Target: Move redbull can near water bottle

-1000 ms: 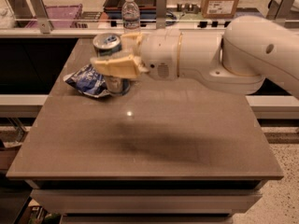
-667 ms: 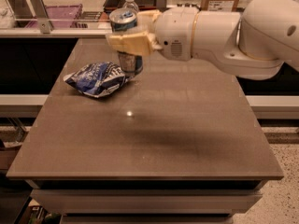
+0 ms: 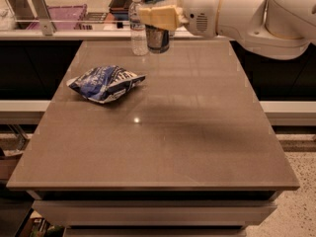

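Claw (image 3: 159, 17) pinching can (image 3: 158, 39) round upper half, just beside bottle (image 3: 138, 27), both at far edge of desk (image 3: 197, 132). Can upright, axis vertical, between claw's sideways fingers. Base well clear of desk. Prob. lower & let go.

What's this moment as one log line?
tool: far table edge, shut on redbull can | redbull can: beside water bottle | snack bag: lying apart

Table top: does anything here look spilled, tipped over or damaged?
Nothing stands out. The water bottle stands upright at the far edge. The gripper holds the redbull can upright just beside it. The snack bag lies crumpled, as bags do. No spill shows on the table.
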Robot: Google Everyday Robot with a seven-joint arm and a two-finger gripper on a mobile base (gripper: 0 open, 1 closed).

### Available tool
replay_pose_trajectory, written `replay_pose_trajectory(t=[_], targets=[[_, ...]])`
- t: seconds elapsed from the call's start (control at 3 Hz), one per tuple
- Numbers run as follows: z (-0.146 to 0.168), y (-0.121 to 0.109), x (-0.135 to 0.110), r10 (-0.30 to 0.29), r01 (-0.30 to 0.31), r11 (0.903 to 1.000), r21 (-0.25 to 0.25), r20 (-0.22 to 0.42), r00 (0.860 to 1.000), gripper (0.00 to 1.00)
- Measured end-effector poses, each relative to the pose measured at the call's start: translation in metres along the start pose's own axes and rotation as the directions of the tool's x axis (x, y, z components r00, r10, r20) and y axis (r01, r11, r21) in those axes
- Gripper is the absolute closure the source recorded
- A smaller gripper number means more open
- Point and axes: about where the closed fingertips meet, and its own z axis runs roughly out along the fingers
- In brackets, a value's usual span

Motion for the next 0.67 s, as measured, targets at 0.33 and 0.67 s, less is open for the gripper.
replay_pose_trajectory(t=[0.33, 0.67], targets=[[-0.0010, -0.0003, -0.0029, -0.004, 0.004, 1.0000, 0.002, 0.000, 1.000, 1.00], [0.0024, 0.0056, 0.0052, 0.006, -0.006, 0.9998, 0.020, 0.001, 1.000, 1.00]])
